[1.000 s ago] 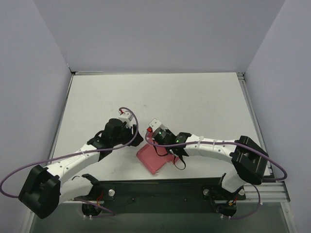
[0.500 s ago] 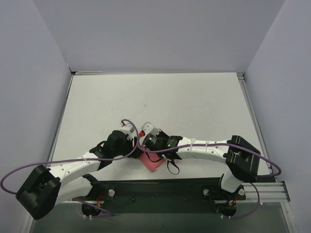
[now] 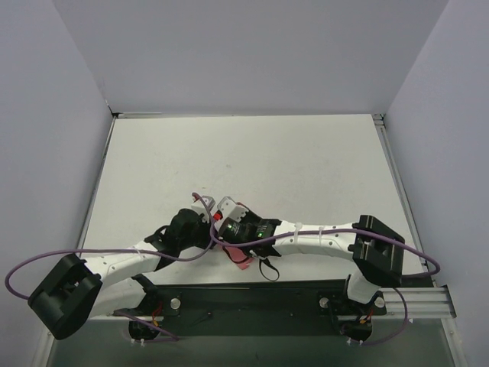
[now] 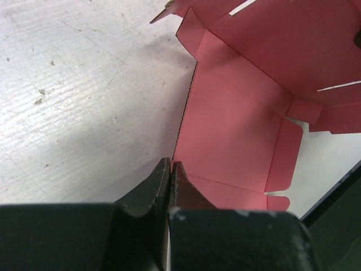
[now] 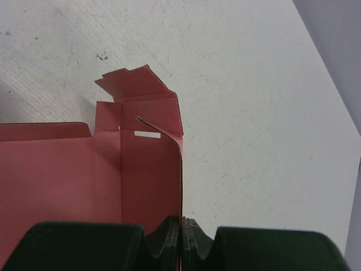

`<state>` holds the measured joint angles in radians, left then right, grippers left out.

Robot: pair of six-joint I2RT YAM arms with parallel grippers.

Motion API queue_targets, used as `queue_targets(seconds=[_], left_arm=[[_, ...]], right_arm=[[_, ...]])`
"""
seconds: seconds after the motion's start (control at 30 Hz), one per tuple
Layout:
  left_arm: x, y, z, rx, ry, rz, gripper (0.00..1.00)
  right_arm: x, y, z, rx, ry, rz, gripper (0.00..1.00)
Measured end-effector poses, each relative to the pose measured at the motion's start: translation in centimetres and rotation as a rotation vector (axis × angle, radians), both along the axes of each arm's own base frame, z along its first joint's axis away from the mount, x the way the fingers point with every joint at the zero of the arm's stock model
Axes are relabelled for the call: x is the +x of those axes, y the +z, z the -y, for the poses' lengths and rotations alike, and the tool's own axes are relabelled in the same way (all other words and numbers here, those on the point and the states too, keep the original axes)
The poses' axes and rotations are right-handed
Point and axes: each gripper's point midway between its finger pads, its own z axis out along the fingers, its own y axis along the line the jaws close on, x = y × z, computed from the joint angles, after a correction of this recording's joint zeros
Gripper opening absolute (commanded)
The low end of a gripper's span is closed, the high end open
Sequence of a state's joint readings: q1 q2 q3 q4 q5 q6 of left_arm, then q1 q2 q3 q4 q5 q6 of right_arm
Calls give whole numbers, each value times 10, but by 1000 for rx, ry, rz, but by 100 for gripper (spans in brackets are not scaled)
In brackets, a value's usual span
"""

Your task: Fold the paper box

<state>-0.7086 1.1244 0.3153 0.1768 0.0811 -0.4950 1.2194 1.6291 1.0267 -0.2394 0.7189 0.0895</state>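
The paper box [image 4: 237, 130] is a pink-red card piece with creased walls, slots and small flaps, partly raised off the white table. In the left wrist view its upright left edge runs down into my left gripper [image 4: 170, 165], whose fingers are pressed together on that edge. In the right wrist view a standing wall of the paper box [image 5: 84, 169] ends between the fingers of my right gripper [image 5: 181, 221], shut on it. From above, both grippers meet low in the middle and only a pink sliver of the paper box [image 3: 243, 260] shows beneath the right gripper [image 3: 240, 248] and beside the left gripper [image 3: 220, 243].
Grey walls enclose the white table [image 3: 252, 160] on three sides. The black mounting plate [image 3: 252, 294] with both arm bases lies just in front of the box; its dark edge [image 4: 338, 197] shows close to the card. Purple cables loop off both arms.
Both arms have drawn together, the left toward the near edge, the right lifting its side of the box. The left gripper came onto the box's edge and went from open to shut.
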Motion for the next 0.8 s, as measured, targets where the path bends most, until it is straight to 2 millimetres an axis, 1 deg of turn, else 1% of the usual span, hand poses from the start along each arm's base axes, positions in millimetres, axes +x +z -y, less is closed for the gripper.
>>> queue_targets(seconds=[0.27, 0.5, 0.53, 0.57, 0.63, 0.67, 0.7, 0.73, 0.77, 0.8], left_arm=[[-6, -6, 1, -29, 12, -13, 0], [-11, -6, 4, -73, 20, -30, 0], [-12, -6, 4, -80, 23, -31, 2], [-12, -6, 4, -85, 25, -32, 13], [-13, -5, 4, -93, 28, -29, 27], [-13, -5, 3, -93, 29, -28, 41], [-12, -3, 3, -94, 32, -20, 49], [-12, 0, 2, -96, 33, -10, 54], [-11, 3, 1, -97, 35, 0, 64], [-10, 7, -1, -99, 41, 11, 66]], right_arm=[[-14, -5, -15, -6, 15, 7, 0], [-17, -12, -18, -13, 11, 2, 0], [-17, -13, -19, -16, 11, 1, 0], [-17, -13, -19, -20, 11, 1, 0], [-17, -13, -19, -23, 11, 1, 0], [-17, -13, -19, -24, 12, 1, 0], [-17, -13, -19, -25, 15, 1, 0], [-17, -13, -19, -28, 18, 1, 0], [-17, -13, -20, -33, 23, 2, 0], [-17, -13, -19, -39, 30, 4, 0]])
